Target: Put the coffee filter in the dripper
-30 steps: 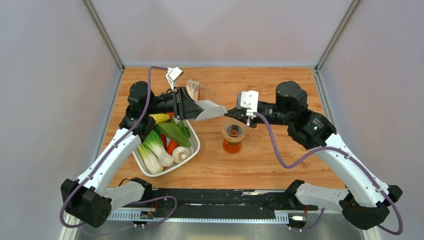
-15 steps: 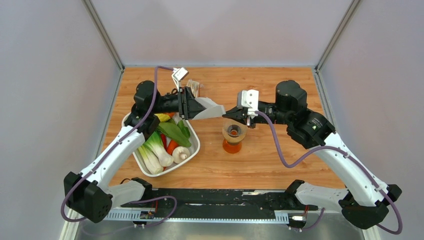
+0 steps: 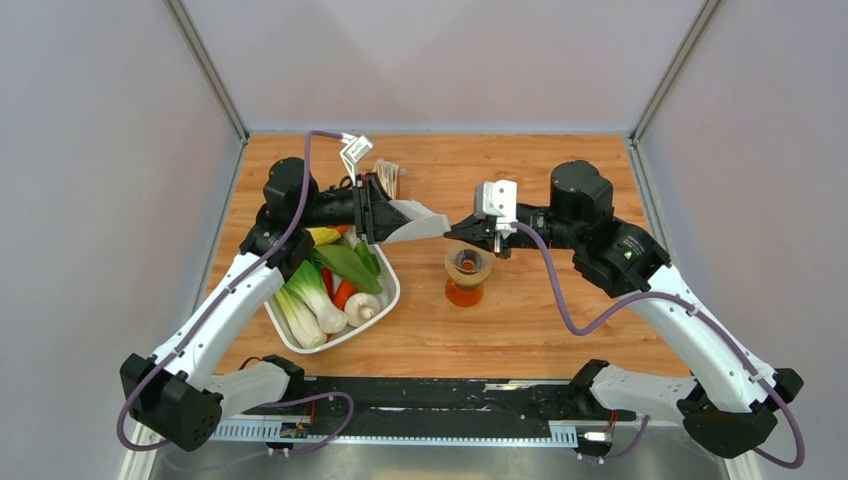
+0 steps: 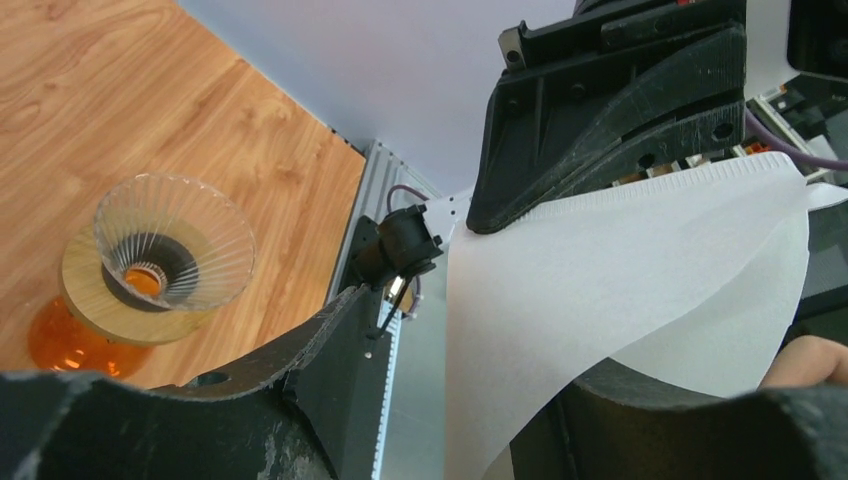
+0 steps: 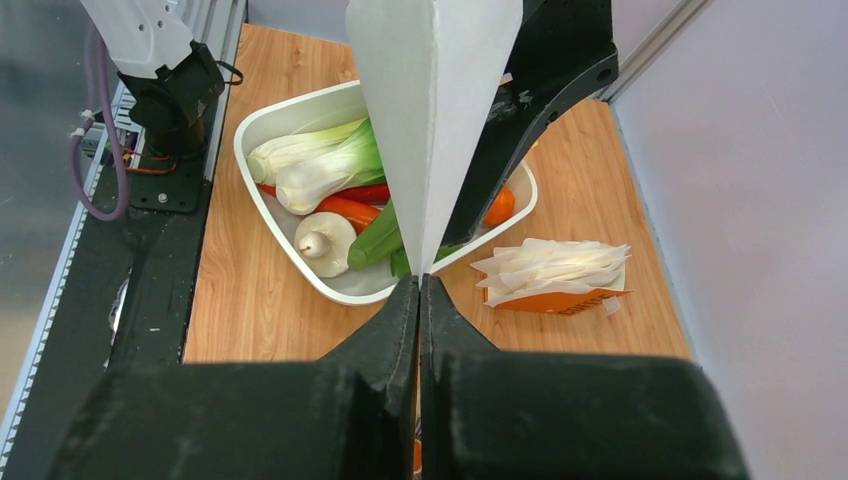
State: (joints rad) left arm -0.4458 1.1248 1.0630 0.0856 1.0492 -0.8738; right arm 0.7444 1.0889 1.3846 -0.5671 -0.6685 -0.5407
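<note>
The coffee filter [image 3: 418, 222], a white paper cone, hangs in the air between both grippers. My right gripper [image 3: 455, 227] is shut on its pointed tip, with the jaws pressed together in the right wrist view [image 5: 420, 280] and the filter [image 5: 430, 100] rising from them. My left gripper [image 3: 385, 212] is open around the wide end. In the left wrist view [image 4: 480, 350] the filter [image 4: 620, 270] drapes over one finger, well apart from the other. The dripper [image 3: 467, 263], clear with a tan ring, stands on an orange glass vessel [image 3: 463, 293] just below and in front of the right gripper. It also shows in the left wrist view [image 4: 175, 240].
A white tray [image 3: 390, 290] of vegetables sits under the left arm and also shows in the right wrist view [image 5: 265, 115]. A wrapped bundle of filters [image 3: 387, 178] lies behind the left gripper and shows in the right wrist view [image 5: 555, 272]. Grey walls enclose the wooden table.
The left arm has stayed about where it was and the filter with it. The right gripper keeps its pinch on the tip above the dripper.
</note>
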